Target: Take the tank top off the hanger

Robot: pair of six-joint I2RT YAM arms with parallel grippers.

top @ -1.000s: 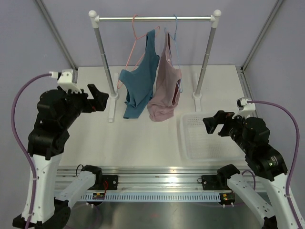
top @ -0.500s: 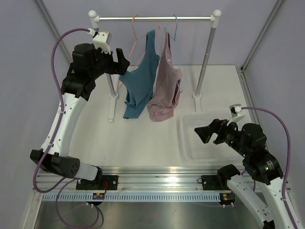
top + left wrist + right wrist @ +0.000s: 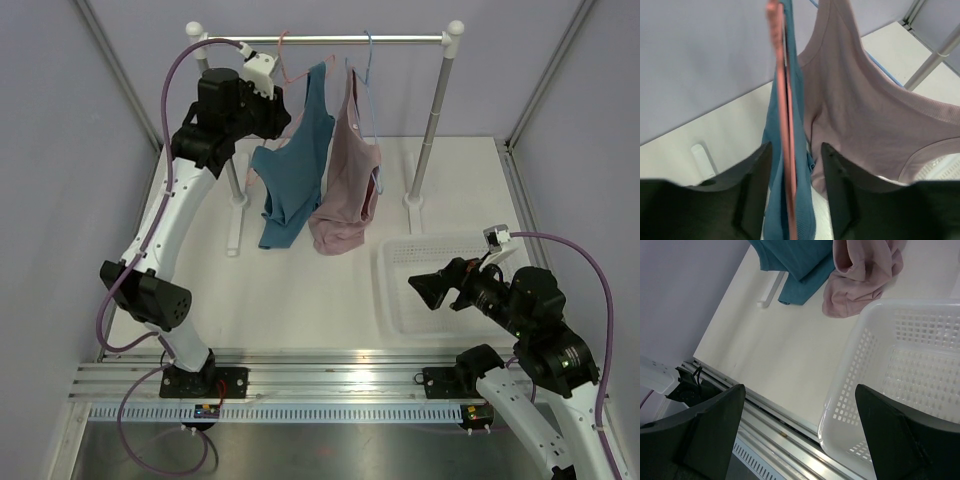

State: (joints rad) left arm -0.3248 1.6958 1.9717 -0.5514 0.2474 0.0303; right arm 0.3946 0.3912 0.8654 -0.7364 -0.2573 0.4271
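The teal tank top [image 3: 295, 170] hangs from the pink hanger [image 3: 283, 62] on the rack rail; its hem drapes onto the table. My left gripper [image 3: 276, 108] is raised to the top's left shoulder. In the left wrist view the hanger's wire [image 3: 785, 100] and the teal strap [image 3: 803, 210] run between the fingers of my left gripper [image 3: 794, 150]. A gap shows on both sides, so it is open around them. My right gripper [image 3: 425, 290] hovers low at the right, wide open and holding nothing [image 3: 800, 395].
A dusty pink tank top [image 3: 345, 190] on a light blue hanger [image 3: 368, 60] hangs right beside the teal one. The rack's posts [image 3: 428, 130] stand on the table. A white perforated basket [image 3: 900, 355] sits under the right arm, near the front rail.
My left arm has swung up from the table's left side to the rack, and its jaws have narrowed around the hanger and teal strap. My right gripper has shifted slightly by the basket.
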